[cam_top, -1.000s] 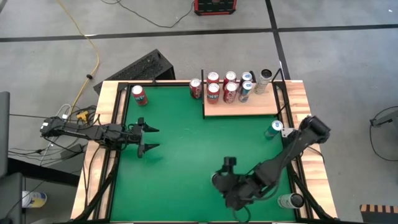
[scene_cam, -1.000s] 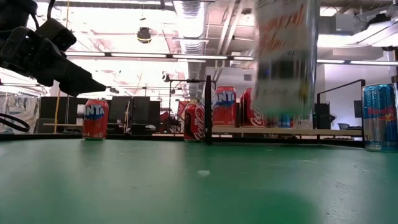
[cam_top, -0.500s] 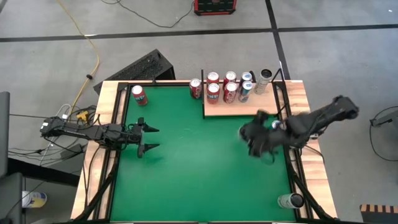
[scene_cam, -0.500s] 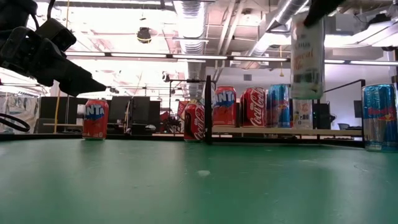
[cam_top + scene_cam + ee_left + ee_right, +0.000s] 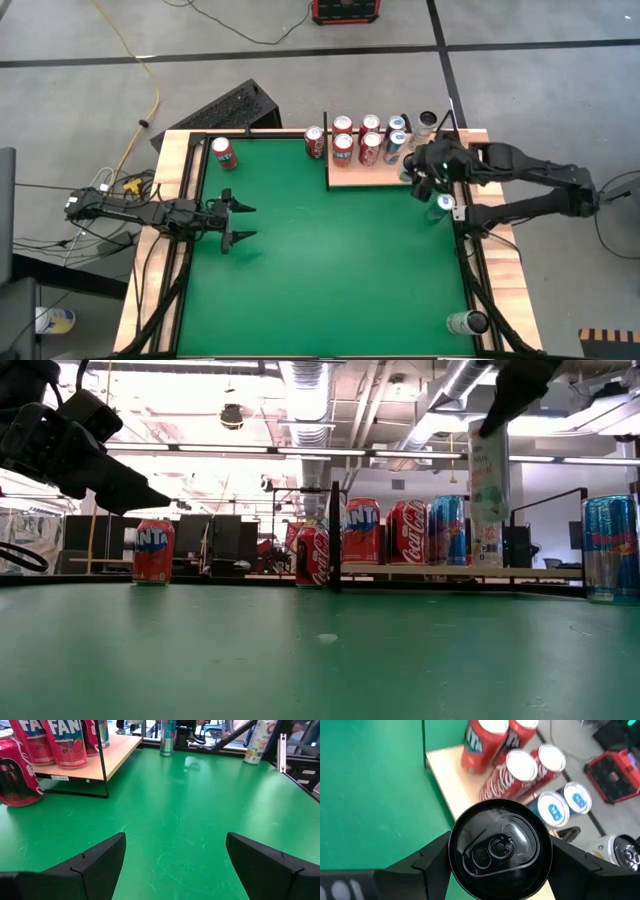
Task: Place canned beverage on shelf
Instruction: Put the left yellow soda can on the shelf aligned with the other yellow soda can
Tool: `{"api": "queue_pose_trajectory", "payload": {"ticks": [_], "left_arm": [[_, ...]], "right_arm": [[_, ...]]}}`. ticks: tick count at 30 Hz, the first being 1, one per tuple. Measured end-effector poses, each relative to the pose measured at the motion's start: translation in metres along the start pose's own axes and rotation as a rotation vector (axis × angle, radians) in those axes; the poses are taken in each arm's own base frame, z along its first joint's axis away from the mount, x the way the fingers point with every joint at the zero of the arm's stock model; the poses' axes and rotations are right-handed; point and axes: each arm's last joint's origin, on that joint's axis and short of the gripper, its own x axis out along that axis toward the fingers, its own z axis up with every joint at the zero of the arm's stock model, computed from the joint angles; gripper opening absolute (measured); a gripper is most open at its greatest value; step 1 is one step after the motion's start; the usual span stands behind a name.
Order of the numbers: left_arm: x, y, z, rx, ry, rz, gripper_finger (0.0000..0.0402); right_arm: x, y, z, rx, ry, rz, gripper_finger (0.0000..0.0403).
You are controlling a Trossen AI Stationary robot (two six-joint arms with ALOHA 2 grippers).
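A tall slim white can [image 5: 488,475] with a black top [image 5: 495,842] hangs over the right near part of the shelf [image 5: 372,175], a pale board with thin black posts. My right gripper [image 5: 425,172] is shut on it. Several red and blue cans [image 5: 365,140] stand on their bases along the shelf's far side. My left gripper [image 5: 240,222] waits open above the table's left part, nothing between its fingers [image 5: 100,860]. My right gripper pinches the white can between its two fingers, one on each side of its wall just below the top rim [image 5: 454,851]. The fingers come from above, slanting down from the table's right side. The can hangs nearly upright, clear of the shelf.
On the green table stand a red can [image 5: 315,142] just left of the shelf, a red Fanta can [image 5: 223,152] at the far left and a blue can [image 5: 440,207] by the right rail. Another can [image 5: 467,322] stands at the near right corner.
My right gripper has swung from the table's near middle toward the far right and up, carrying the white can. It has rolled its wrist on the way. The can has stayed upright and now hangs over the shelf.
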Motion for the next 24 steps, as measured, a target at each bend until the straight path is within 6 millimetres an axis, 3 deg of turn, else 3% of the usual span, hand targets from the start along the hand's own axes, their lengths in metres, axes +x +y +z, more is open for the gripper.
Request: {"api": "queue_pose_trajectory", "payload": {"ticks": [5, 11, 19, 24], "left_arm": [[0.000, 0.000, 0.000, 0.000, 0.000, 0.000, 0.0330], [0.000, 0.000, 0.000, 0.000, 0.000, 0.000, 0.0330], [0.000, 0.000, 0.000, 0.000, 0.000, 0.000, 0.0330], [0.000, 0.000, 0.000, 0.000, 0.000, 0.000, 0.0330]], "right_arm": [[0.011, -0.021, 0.001, 0.036, 0.028, -0.007, 0.0282], [0.011, -0.047, -0.007, 0.123, 0.050, -0.056, 0.0282], [0.042, -0.058, -0.036, 0.200, 0.078, -0.064, 0.0282], [0.043, -0.065, -0.048, 0.227, 0.040, -0.055, 0.0282]]}}
